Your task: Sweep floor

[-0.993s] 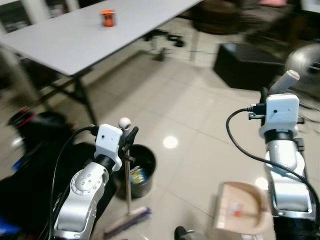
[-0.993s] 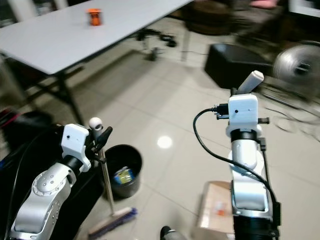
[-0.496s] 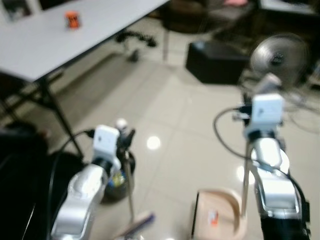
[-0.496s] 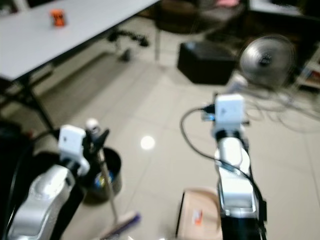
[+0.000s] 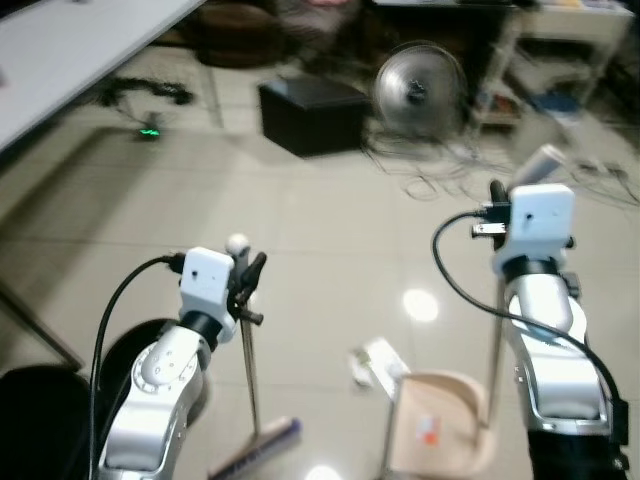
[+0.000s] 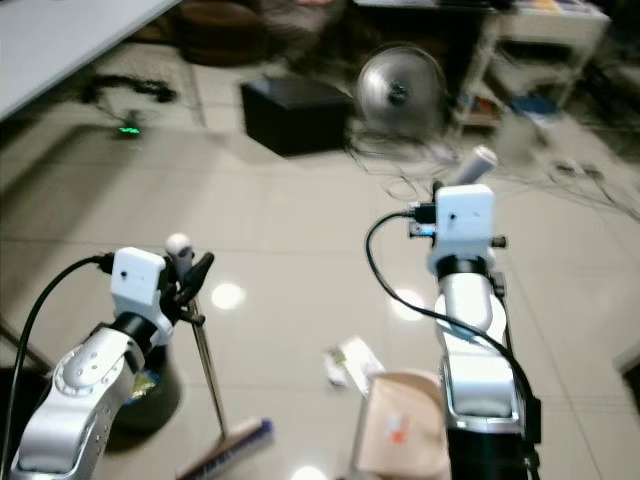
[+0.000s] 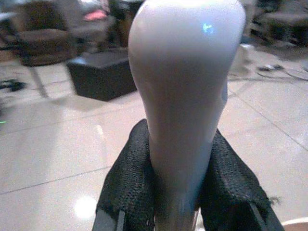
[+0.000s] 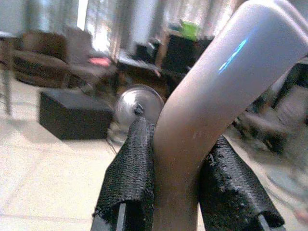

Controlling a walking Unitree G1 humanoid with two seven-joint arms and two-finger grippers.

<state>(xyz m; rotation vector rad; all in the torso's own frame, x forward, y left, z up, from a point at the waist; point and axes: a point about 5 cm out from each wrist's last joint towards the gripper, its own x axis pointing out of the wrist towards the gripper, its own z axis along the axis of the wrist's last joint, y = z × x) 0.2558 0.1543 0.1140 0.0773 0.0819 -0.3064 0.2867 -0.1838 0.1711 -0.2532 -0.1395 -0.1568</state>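
Observation:
My left gripper (image 5: 247, 276) is shut on the thin broom handle (image 7: 185, 96), just under its white knob. The broom head (image 5: 256, 456) rests on the tiled floor below. My right gripper (image 5: 498, 197) is shut on the grey upright dustpan handle (image 8: 211, 91). The beige dustpan (image 5: 441, 436) stands on the floor by my right side with an orange sticker on it. White crumpled litter (image 5: 374, 361) lies on the tiles just ahead of the dustpan, between the two tools.
A black bin (image 6: 149, 386) sits low at my left, beside the broom. Farther off stand a black box (image 5: 311, 115) and a floor fan (image 5: 419, 84) with loose cables around it. A white table (image 5: 70, 50) edges the far left.
The whole view has swung to the right: the table has slid off to the left, and the fan and the floor litter have come in. Both grippers keep their hold.

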